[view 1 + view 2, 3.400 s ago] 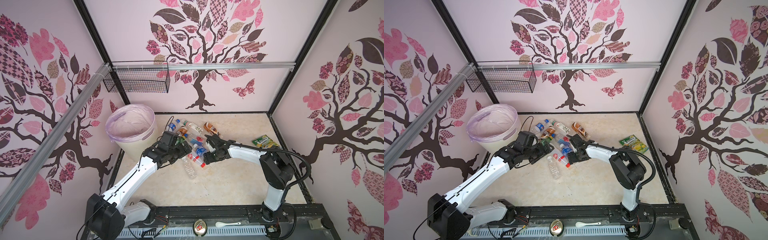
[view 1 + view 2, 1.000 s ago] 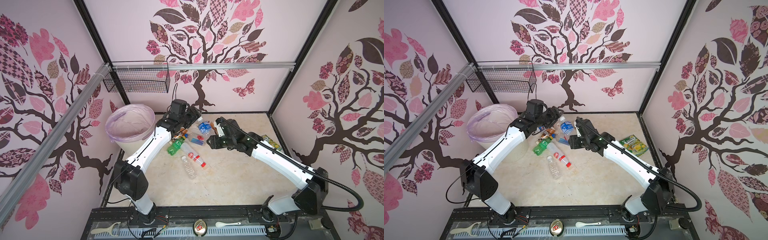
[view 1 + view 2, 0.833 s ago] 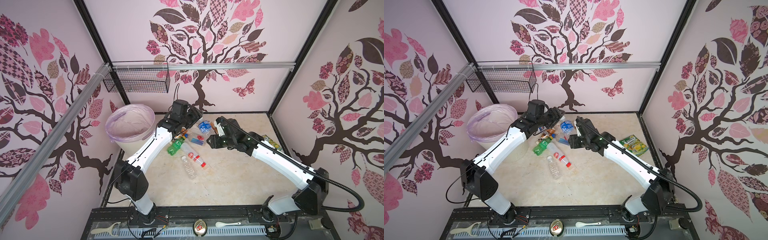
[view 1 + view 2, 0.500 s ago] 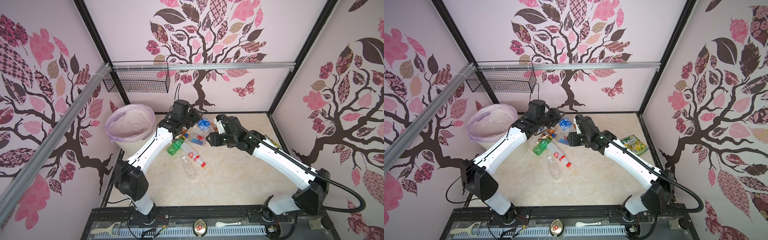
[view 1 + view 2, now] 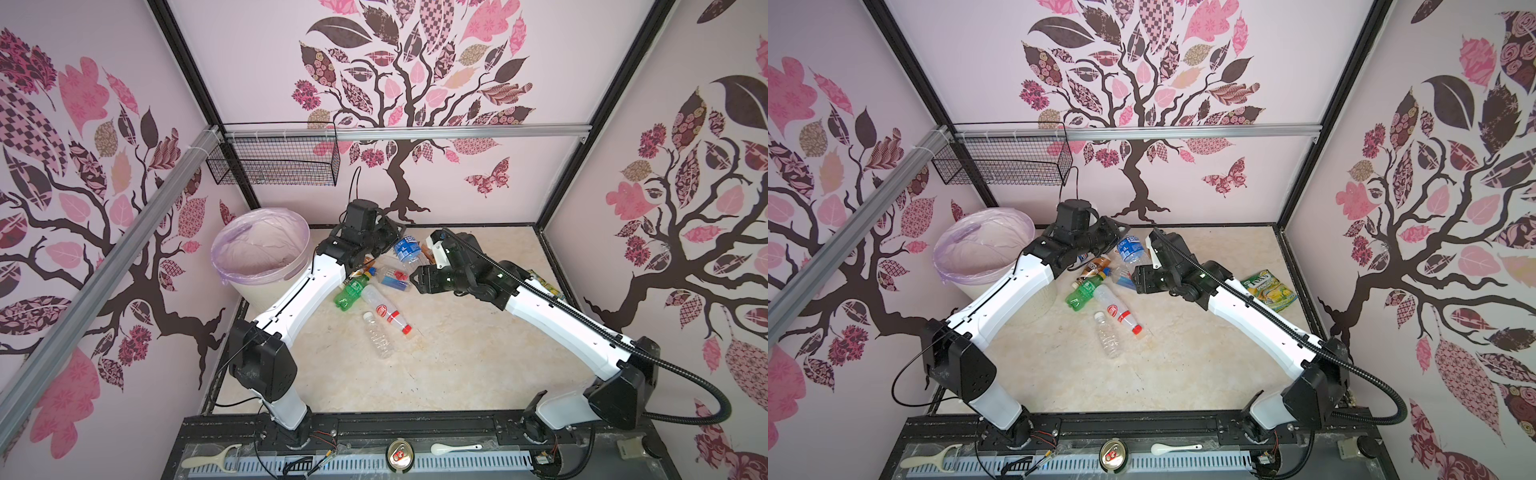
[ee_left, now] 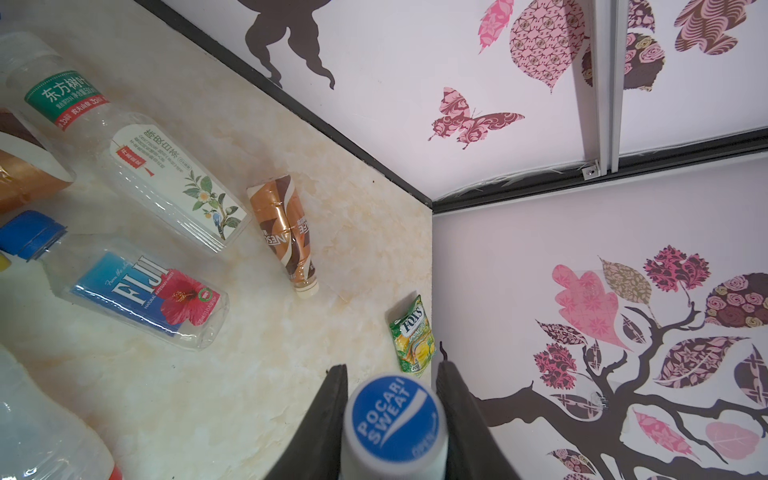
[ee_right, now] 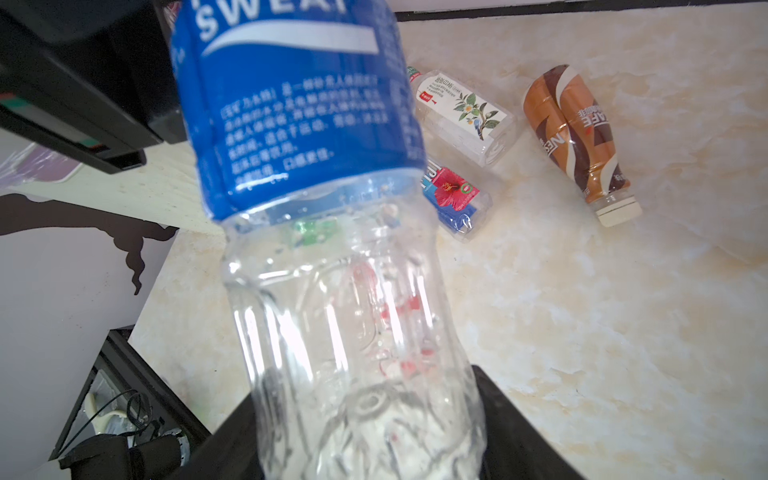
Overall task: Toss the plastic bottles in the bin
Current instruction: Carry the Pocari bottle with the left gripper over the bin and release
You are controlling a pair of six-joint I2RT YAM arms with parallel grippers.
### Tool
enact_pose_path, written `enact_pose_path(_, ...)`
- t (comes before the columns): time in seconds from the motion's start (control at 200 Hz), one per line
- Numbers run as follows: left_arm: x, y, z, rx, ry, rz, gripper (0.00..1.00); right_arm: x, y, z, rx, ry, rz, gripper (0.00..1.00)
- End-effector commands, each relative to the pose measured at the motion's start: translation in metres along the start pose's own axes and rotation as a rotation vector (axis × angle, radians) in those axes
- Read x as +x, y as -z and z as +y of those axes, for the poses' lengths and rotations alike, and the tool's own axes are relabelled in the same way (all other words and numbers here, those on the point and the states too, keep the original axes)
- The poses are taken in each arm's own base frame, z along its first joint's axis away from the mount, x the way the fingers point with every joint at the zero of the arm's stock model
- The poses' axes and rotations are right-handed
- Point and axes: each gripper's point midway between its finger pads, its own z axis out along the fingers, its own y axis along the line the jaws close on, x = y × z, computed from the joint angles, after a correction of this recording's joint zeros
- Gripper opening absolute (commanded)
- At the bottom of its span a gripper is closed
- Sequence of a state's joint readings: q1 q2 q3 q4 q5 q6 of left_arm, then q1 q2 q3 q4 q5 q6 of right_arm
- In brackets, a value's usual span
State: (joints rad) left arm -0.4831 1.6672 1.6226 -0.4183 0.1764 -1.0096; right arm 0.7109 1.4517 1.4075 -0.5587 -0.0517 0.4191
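Centrally, one Pocari Sweat bottle [image 5: 405,249], clear with a blue label, was held off the tabletop [image 5: 457,353] between the two arms, near the bin [image 5: 262,291] but outside it.

- Jaws of the left gripper [image 6: 392,370] were clamped on the bottle's blue-and-white cap end.
- Jaws of the right gripper [image 7: 365,390] stood on either side of the bottle's clear base. Whether they pressed on it or stood just clear could not be told.
- The bin, cream-white with a lilac liner, stood at the tabletop's back-left corner.
- Lying loose on the tabletop were a green bottle [image 5: 351,291], a red-capped clear bottle [image 5: 384,309] just beside it and a white-capped clear bottle [image 5: 376,338] nearest the front.
- Farther back lay a Fiji bottle [image 6: 141,291], a white-labelled tea bottle [image 6: 174,178] and a brown Nescafe bottle [image 6: 284,232].
- One green-yellow snack packet [image 5: 1268,289] lay by the right wall, apart from the bottles.
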Motion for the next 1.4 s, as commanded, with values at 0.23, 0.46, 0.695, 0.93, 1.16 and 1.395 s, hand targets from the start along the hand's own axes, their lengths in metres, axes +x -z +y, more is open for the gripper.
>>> enact_pose_path(0.23,-0.028,0.017,-0.016,-0.035,-0.159,-0.074,0.17,-0.03,0.021,0.009,0.0,-0.005,-0.097,0.95)
enact_pose_path(0.46,-0.066,0.044,-0.012,-0.077,-0.189,-0.171,0.16,-0.041,0.035,0.017,-0.018,0.005,-0.121,1.0)
enact_pose_path(0.695,-0.128,0.106,-0.021,-0.174,-0.331,-0.391,0.16,-0.057,0.049,0.023,-0.026,0.006,-0.17,1.0)
enact_pose_path(0.93,-0.181,0.181,-0.046,-0.299,-0.474,-0.683,0.15,-0.095,0.054,0.054,-0.117,-0.027,-0.22,1.0)
enact_pose_path(1.16,-0.223,0.281,-0.098,-0.348,-0.581,-1.024,0.16,-0.14,0.071,0.105,-0.238,-0.006,-0.289,1.0)
enact_pose_path(1.395,-0.233,0.421,-0.146,-0.409,-0.607,-1.426,0.12,-0.145,0.064,0.121,-0.272,-0.001,-0.27,0.99)
